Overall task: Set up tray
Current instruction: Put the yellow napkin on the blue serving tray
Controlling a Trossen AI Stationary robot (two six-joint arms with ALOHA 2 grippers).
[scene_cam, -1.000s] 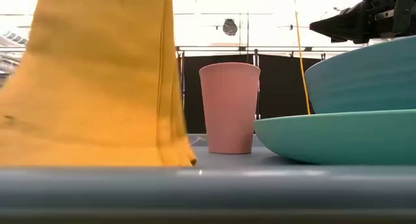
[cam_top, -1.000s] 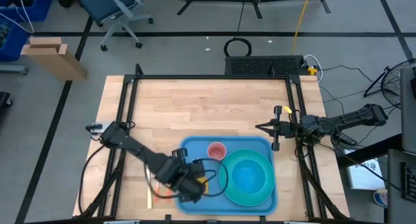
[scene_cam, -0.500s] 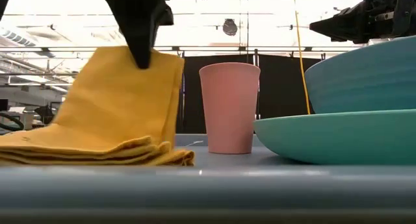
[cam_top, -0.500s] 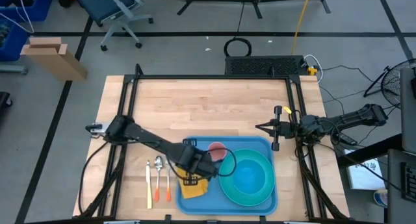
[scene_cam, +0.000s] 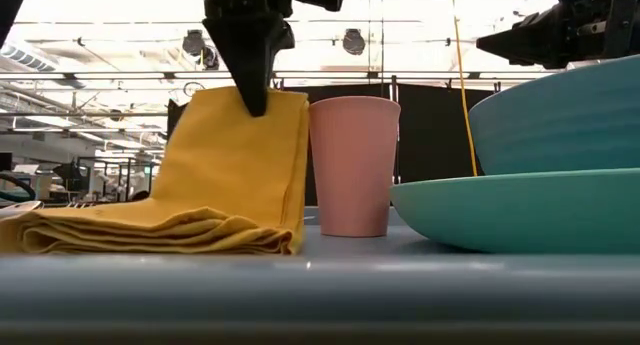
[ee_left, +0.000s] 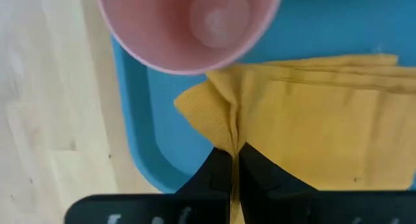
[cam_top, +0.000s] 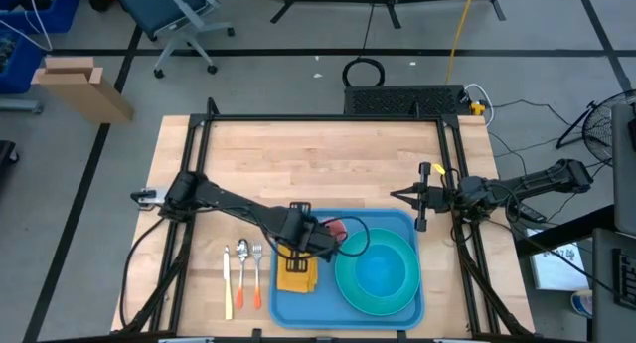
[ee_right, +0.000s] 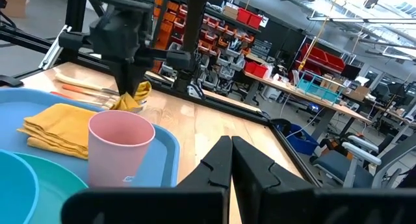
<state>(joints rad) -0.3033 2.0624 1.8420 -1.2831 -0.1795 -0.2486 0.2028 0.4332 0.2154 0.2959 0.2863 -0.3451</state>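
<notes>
The left gripper (cam_top: 298,246) partly hides the pink cup (cam_top: 335,228) from above. No writing is legible anywhere. Its jaws are pinched shut on a raised corner of the yellow napkin (cam_top: 296,274), whose rest lies folded on the tray (cam_top: 409,224), at the tabletop's (cam_top: 318,154) near edge. The right gripper (cam_top: 400,195) waits beside the tray, jaws closed, empty.

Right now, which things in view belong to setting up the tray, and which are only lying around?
Belong to the job:
tray
yellow napkin, pinched by the left end effector
pink cup
teal bowl
cutlery

Lying around:
cardboard box
office chair
</notes>
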